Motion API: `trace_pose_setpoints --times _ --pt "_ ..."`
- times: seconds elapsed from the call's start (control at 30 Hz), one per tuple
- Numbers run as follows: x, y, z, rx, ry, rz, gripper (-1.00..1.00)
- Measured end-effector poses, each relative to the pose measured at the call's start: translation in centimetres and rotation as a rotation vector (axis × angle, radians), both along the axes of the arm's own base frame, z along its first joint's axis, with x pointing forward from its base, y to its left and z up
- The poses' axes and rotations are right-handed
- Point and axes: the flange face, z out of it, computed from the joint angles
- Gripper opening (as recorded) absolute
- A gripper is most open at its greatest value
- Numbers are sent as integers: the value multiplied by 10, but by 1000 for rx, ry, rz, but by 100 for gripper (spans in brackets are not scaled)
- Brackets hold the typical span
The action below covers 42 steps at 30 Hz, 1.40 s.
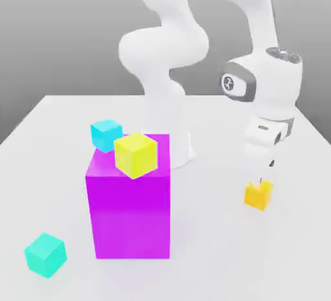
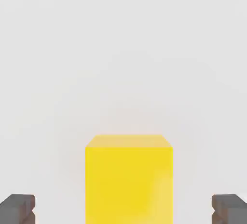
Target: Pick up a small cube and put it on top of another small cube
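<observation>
White tabletop (image 1: pixel 194 254) under a flat grey backdrop, white arm base at the far middle. Amber small cube (image 1: pixel 258 195) sits on the table at the exterior view's right, well apart from everything else. Gripper (image 1: pixel 261 175) hangs just above it, pointing down, fingers spread wide and gripping nothing; in the hand view both dark fingertips (image 2: pixel 18 208) stand clear of the cube's sides, cube centred between them.

Clutter: tall magenta block (image 1: pixel 129 196) in the middle, by far the biggest item. Lemon-yellow cube (image 1: pixel 136 155) rests on its top near the front edge, turned at an angle. Cyan cube (image 1: pixel 106 134) is at the block's far corner toward the exterior view's left; can't tell whether it sits on the block or on the table behind it. Teal cube (image 1: pixel 45 254) lies on the table near the front, exterior view's left.

Nothing stands between gripper and amber cube. Arm's upper links are cut off by the frame. Hand view crops the cube's near end and all but the fingertips.
</observation>
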Motion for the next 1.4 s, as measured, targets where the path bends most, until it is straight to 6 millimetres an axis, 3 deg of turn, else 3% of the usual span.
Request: trace_pose_setpoints --times 0.4,0.8,0.83,1.1,1.4 --pt "2 1 -32 2 35 -6 0" --pt "-1 -5 -54 -7 -35 -2 0" --pt "-2 -5 -55 -8 -42 -2 -100" --pt "-2 -5 -54 -8 -36 -2 -100" --pt "1 0 -39 -1 25 -6 -100"
